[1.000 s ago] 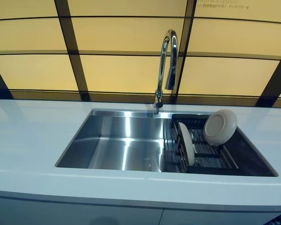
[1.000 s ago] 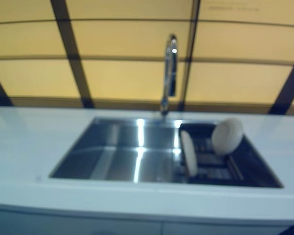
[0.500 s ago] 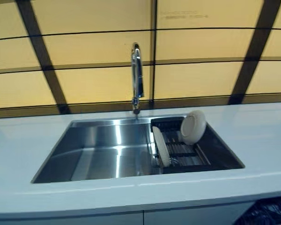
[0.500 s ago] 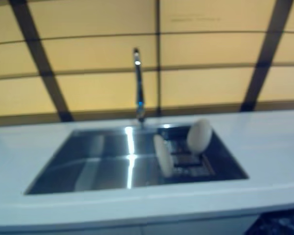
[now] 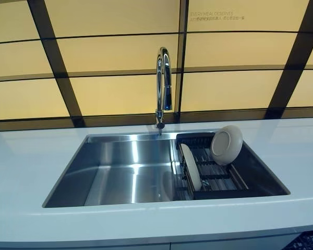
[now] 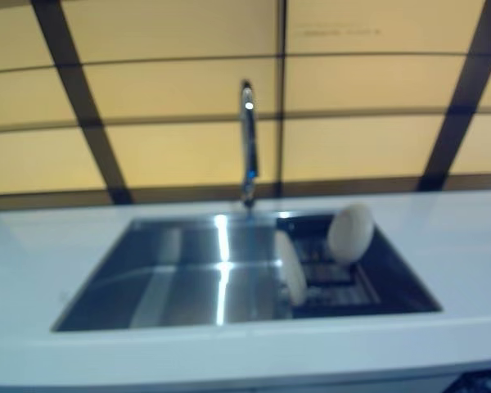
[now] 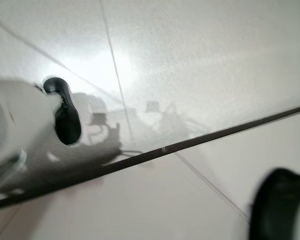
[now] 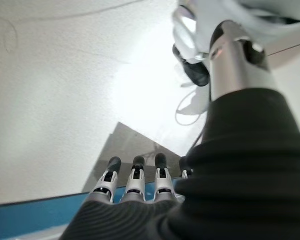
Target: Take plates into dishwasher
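Two pale plates stand in a dark dish rack [image 5: 221, 182] at the right end of a steel sink [image 5: 125, 172]. One plate [image 5: 191, 166] stands on edge at the rack's left side. The other plate [image 5: 226, 145] leans at the rack's back right, its underside towards me. Neither hand shows in the eye views. In the right wrist view my right hand [image 8: 135, 186] hangs over the pale floor, fingers straight, holding nothing. The left wrist view shows floor and only a dark blurred edge of my left hand [image 7: 280, 207].
A tall chrome faucet [image 5: 163, 83] rises behind the sink's middle. A white countertop [image 5: 21, 166] surrounds the sink, with a yellow panelled wall [image 5: 115, 57] crossed by dark bars behind it. The counter's front edge runs along the bottom of the eye views.
The whole picture has shifted sideways and back, so the camera moved. The plates, rack and faucet keep their places relative to each other.
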Available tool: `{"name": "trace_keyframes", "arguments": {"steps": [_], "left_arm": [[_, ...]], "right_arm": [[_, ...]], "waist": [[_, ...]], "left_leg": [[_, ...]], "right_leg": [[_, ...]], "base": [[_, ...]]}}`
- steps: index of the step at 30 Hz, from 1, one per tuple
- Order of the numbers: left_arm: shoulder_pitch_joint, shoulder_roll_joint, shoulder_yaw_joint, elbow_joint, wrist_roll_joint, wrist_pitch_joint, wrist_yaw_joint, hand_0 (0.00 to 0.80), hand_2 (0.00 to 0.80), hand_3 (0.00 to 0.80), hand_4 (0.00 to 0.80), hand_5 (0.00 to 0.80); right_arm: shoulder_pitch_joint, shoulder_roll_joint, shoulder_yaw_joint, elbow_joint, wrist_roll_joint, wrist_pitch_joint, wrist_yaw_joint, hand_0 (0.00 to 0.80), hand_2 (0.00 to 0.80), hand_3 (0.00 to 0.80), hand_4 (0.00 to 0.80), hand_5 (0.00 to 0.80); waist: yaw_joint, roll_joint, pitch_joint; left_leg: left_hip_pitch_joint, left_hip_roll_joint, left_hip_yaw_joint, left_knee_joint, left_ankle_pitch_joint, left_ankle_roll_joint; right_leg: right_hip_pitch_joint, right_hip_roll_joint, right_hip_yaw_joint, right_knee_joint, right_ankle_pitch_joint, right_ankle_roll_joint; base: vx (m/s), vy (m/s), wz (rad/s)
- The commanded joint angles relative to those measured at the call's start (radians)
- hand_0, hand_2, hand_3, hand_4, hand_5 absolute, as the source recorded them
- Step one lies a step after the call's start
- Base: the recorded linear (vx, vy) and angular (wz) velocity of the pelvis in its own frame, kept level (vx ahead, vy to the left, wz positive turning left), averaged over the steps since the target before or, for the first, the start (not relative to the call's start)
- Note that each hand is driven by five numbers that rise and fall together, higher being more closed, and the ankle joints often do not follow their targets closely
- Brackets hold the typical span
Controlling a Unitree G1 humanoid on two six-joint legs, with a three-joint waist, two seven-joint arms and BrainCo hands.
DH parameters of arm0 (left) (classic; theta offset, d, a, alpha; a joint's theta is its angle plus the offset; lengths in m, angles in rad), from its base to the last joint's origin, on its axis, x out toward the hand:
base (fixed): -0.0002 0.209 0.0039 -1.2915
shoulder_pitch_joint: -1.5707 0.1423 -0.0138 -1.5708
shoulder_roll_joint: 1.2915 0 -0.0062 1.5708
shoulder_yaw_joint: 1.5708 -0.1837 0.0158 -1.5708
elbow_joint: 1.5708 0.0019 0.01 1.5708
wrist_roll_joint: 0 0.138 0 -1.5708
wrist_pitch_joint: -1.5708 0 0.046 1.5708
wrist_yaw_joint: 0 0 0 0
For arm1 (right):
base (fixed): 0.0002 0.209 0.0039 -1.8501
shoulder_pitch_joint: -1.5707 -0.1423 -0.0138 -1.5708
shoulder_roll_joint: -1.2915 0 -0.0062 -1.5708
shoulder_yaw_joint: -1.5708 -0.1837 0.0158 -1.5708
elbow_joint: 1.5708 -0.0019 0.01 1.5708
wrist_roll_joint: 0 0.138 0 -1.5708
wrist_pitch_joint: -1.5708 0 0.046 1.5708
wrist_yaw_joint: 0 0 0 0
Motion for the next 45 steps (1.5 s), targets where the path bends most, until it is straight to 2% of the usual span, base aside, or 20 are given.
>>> {"name": "trace_keyframes", "arguments": {"steps": [1,3,6,8,10,12,14,15,17,18,25,29,32,34,36,39,41,42,44,45], "left_arm": [[-0.068,0.069,-0.018,-0.015,-0.013,0.020,-0.005,0.000,0.000,0.000,0.000,0.000],[-0.086,0.072,-0.021,-0.015,-0.023,0.017,-0.004,0.000,0.000,0.000,0.000,0.000],[-0.115,0.064,-0.028,-0.023,-0.047,-0.001,0.014,0.000,0.000,0.000,0.000,0.000],[-0.131,0.047,-0.027,-0.047,-0.109,0.001,0.020,0.000,0.000,0.000,0.000,0.000],[-0.128,0.025,-0.020,-0.067,-0.121,0.000,0.005,0.000,0.000,0.000,0.000,0.000],[-0.125,0.002,-0.026,-0.066,-0.090,-0.012,-0.005,0.000,0.000,0.000,0.000,0.000],[-0.125,-0.007,-0.037,-0.066,-0.068,-0.017,-0.023,0.000,0.000,0.000,0.000,0.000],[-0.121,-0.011,-0.039,-0.063,-0.055,-0.019,-0.035,0.000,0.000,0.000,0.000,0.000],[-0.111,-0.022,-0.048,-0.051,-0.036,-0.032,-0.022,0.000,0.000,0.000,0.000,0.000],[-0.105,-0.017,-0.056,-0.045,-0.029,-0.033,-0.008,0.000,0.000,0.000,0.000,0.000],[-0.096,0.002,-0.057,-0.008,0.008,-0.032,0.001,0.000,0.000,0.000,0.000,0.000],[-0.081,-0.004,-0.064,-0.004,0.013,-0.031,-0.010,0.000,0.000,0.000,0.000,0.000],[-0.074,-0.010,-0.068,-0.003,0.017,-0.031,-0.014,0.000,0.000,0.000,0.000,0.000],[-0.072,-0.010,-0.071,-0.014,0.025,-0.021,-0.017,0.000,0.000,0.000,0.000,0.000],[-0.074,0.021,-0.061,-0.042,0.038,0.010,-0.038,0.000,0.000,0.000,0.000,0.000],[-0.082,0.031,-0.064,-0.050,0.049,0.025,-0.035,0.000,0.000,0.000,0.000,0.000],[-0.074,0.034,-0.062,-0.061,0.053,0.026,-0.033,0.000,0.000,0.000,0.000,0.000],[-0.064,0.037,-0.057,-0.071,0.057,0.025,-0.033,0.000,0.000,0.000,0.000,0.000],[-0.049,0.044,-0.052,-0.086,0.061,0.022,-0.034,0.000,0.000,0.000,0.000,0.000],[-0.030,0.061,-0.046,-0.104,0.049,0.020,-0.034,0.000,0.000,0.000,0.000,0.000]], "right_arm": [[-0.072,0.004,0.010,-0.010,-0.052,-0.015,0.060,0.000,0.000,0.000,0.000,0.000],[-0.075,0.007,0.018,-0.006,-0.055,-0.021,0.054,0.000,0.000,0.000,0.000,0.000],[-0.100,0.002,0.055,-0.019,-0.036,-0.051,0.052,0.000,0.000,0.000,0.000,0.000],[-0.122,-0.011,0.083,-0.037,0.000,-0.041,0.057,0.000,0.000,0.000,0.000,0.000],[-0.124,-0.023,0.090,-0.041,-0.011,-0.053,0.073,0.000,0.000,0.000,0.000,0.000],[-0.110,-0.030,0.078,-0.043,-0.031,-0.064,0.094,0.000,0.000,0.000,0.000,0.000],[-0.102,-0.038,0.084,-0.037,-0.027,-0.080,0.150,0.000,0.000,0.000,0.000,0.000],[-0.099,-0.038,0.082,-0.032,-0.038,-0.093,0.163,0.000,0.000,0.000,0.000,0.000],[-0.089,-0.024,0.089,-0.017,-0.065,-0.136,0.202,0.000,0.000,0.000,0.000,0.000],[-0.085,-0.008,0.101,-0.019,-0.067,-0.131,0.207,0.000,0.000,0.000,0.000,0.000],[-0.086,0.021,0.112,-0.023,-0.017,-0.134,0.224,0.000,0.000,0.000,0.000,0.000],[-0.085,0.029,0.110,-0.026,-0.011,-0.185,0.265,0.000,0.000,0.000,0.000,0.000],[-0.087,0.033,0.125,-0.043,-0.015,-0.274,0.317,0.000,0.000,0.000,0.000,0.000],[-0.092,0.034,0.140,-0.077,0.017,-0.400,0.335,0.000,0.000,0.000,0.000,0.000],[-0.097,-0.022,0.119,-0.124,0.036,-0.488,0.445,0.000,0.000,0.000,0.000,0.000],[-0.121,-0.049,0.162,-0.248,0.109,-0.474,0.514,0.000,0.000,0.000,0.000,0.000],[-0.120,-0.059,0.179,-0.366,0.148,-0.432,0.549,0.000,0.000,0.000,0.000,0.000],[-0.115,-0.071,0.184,-0.450,0.143,-0.363,0.554,0.000,0.000,0.000,0.000,0.000],[-0.104,-0.096,0.193,-0.571,0.190,-0.305,0.592,0.000,0.000,0.000,0.000,0.000],[-0.083,-0.161,0.195,-0.776,0.286,-0.205,0.667,0.000,0.000,0.000,0.000,0.000]], "waist": [[0.008,-0.019,0.043],[0.009,-0.019,0.044],[0.037,-0.046,0.068],[0.041,-0.045,0.095],[0.049,-0.042,0.105],[0.041,-0.048,0.104],[0.025,-0.072,0.097],[0.022,-0.075,0.089],[0.009,-0.054,0.069],[0.013,-0.051,0.058],[0.022,-0.048,0.029],[0.021,-0.042,0.025],[0.024,-0.039,0.024],[0.026,-0.038,0.024],[0.026,-0.049,0.025],[0.032,-0.060,0.029],[0.030,-0.063,0.031],[0.027,-0.065,0.034],[0.023,-0.069,0.037],[0.012,-0.076,0.042]], "left_leg": [[0.015,0.025,-0.021,-0.044,-0.005,0.018],[0.005,0.037,-0.029,-0.031,-0.007,0.014],[-0.081,0.076,-0.019,0.066,-0.008,-0.029],[-0.110,0.123,-0.018,0.056,0.042,-0.072],[-0.131,0.136,-0.033,0.019,0.083,-0.094],[-0.137,0.119,-0.034,0.041,0.074,-0.088],[-0.136,0.072,-0.014,0.164,-0.020,-0.061],[-0.120,0.055,-0.006,0.154,-0.039,-0.050],[-0.048,0.068,0.033,0.032,0.000,-0.050],[-0.026,0.064,0.014,-0.014,0.015,-0.048],[0.026,0.055,0.011,-0.099,0.028,-0.044],[0.036,0.054,0.019,-0.102,0.022,-0.040],[0.041,0.052,0.019,-0.101,0.018,-0.039],[0.043,0.051,0.019,-0.100,0.016,-0.038],[0.046,0.054,0.031,-0.095,0.013,-0.037],[0.050,0.052,0.033,-0.093,0.010,-0.035],[0.050,0.052,0.035,-0.095,0.011,-0.032],[0.049,0.052,0.038,-0.096,0.013,-0.031],[0.049,0.052,0.044,-0.097,0.014,-0.031],[0.052,0.054,0.054,-0.100,0.014,-0.031]], "right_leg": [[0.030,-0.157,0.098,0.062,0.033,0.192],[0.032,-0.161,0.103,0.061,0.012,0.196],[0.052,-0.163,0.052,-0.016,0.011,0.188],[0.055,-0.130,0.051,-0.051,0.014,0.174],[0.074,-0.104,0.048,-0.084,0.014,0.163],[0.082,-0.095,0.030,-0.100,0.018,0.150],[0.070,-0.118,0.019,-0.097,0.021,0.139],[0.065,-0.121,0.011,-0.093,0.023,0.141],[0.066,-0.106,-0.012,-0.082,0.023,0.147],[0.074,-0.100,-0.009,-0.086,0.026,0.154],[0.101,-0.108,-0.027,-0.116,0.036,0.173],[0.108,-0.113,-0.026,-0.120,0.034,0.174],[0.113,-0.117,-0.027,-0.123,0.034,0.175],[0.114,-0.120,-0.025,-0.121,0.034,0.178],[0.113,-0.121,-0.019,-0.115,0.037,0.188],[0.114,-0.124,-0.021,-0.114,0.039,0.192],[0.112,-0.124,-0.019,-0.113,0.041,0.193],[0.110,-0.124,-0.017,-0.113,0.043,0.193],[0.108,-0.124,-0.014,-0.114,0.046,0.196],[0.104,-0.123,-0.008,-0.112,0.050,0.199]], "base": [[-0.131,-0.208,0.15],[-0.124,-0.239,0.16],[-0.215,-0.359,0.16],[-0.240,-0.299,0.15],[-0.141,-0.180,0.25],[-0.117,-0.119,0.20],[-0.137,-0.047,0.40],[-0.053,0.041,0.54],[0.045,0.069,0.18],[0.060,0.025,0.02],[0.030,0.015,0.26],[-0.009,0.047,0.01],[-0.009,0.040,0.00],[-0.007,0.036,-0.01],[-0.003,-0.008,-0.03],[-0.015,-0.010,-0.05],[-0.033,0.005,-0.01],[-0.042,0.006,0.00],[-0.047,0.006,0.00],[-0.061,0.011,0.02]]}}
